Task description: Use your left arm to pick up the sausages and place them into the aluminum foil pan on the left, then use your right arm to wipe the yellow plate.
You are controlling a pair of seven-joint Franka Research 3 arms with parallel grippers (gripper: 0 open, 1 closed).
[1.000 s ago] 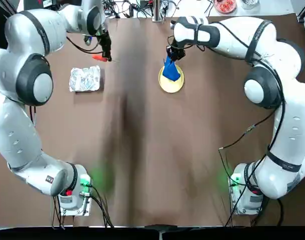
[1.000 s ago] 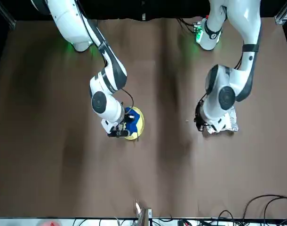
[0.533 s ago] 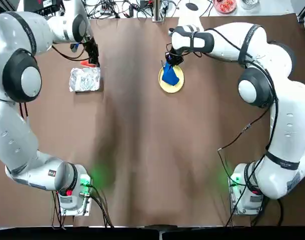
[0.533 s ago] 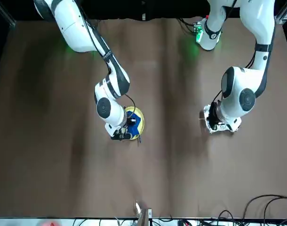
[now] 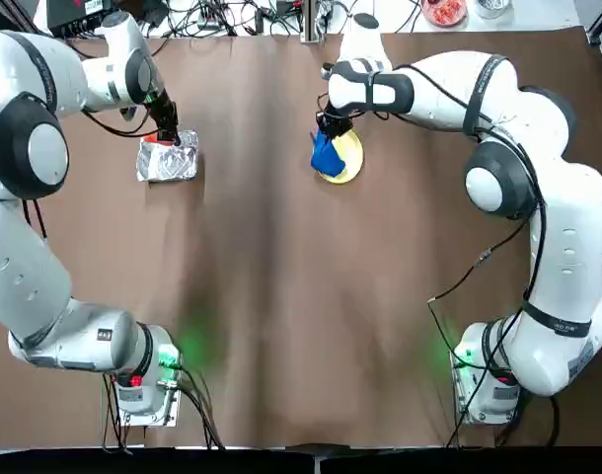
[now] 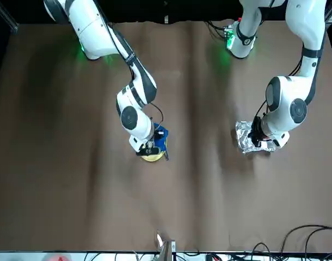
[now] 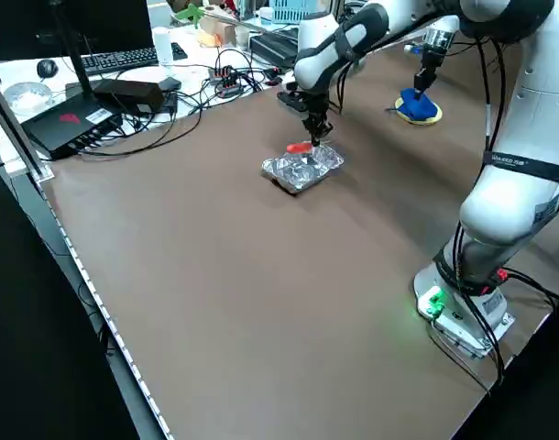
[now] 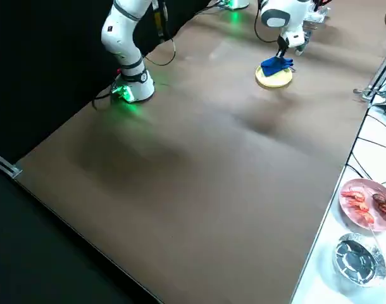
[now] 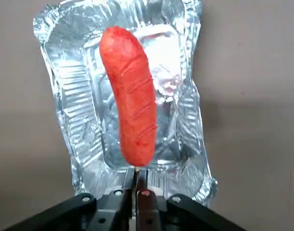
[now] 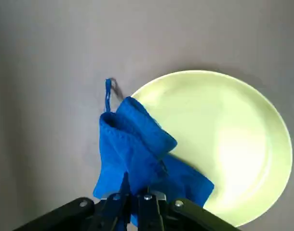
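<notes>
Left gripper holds a sausage over a foil pan; right gripper holds a cloth at a plate.
The left gripper (image 9: pixel 137 177), fingers clenched on the near end of the sausage (image 9: pixel 132 96), has moved above the aluminum foil pan (image 9: pixel 70 108), now beneath its fingers; release looks to be next. The right gripper (image 10: pixel 136 188), fingers grasping the blue cloth (image 10: pixel 130 151), has shifted to the left edge of the yellow plate (image 10: pixel 233 139), mostly right of those fingers, suggesting a wipe is underway. Counted on the tabletop: one sausage, one pan, one cloth, one plate.
</notes>
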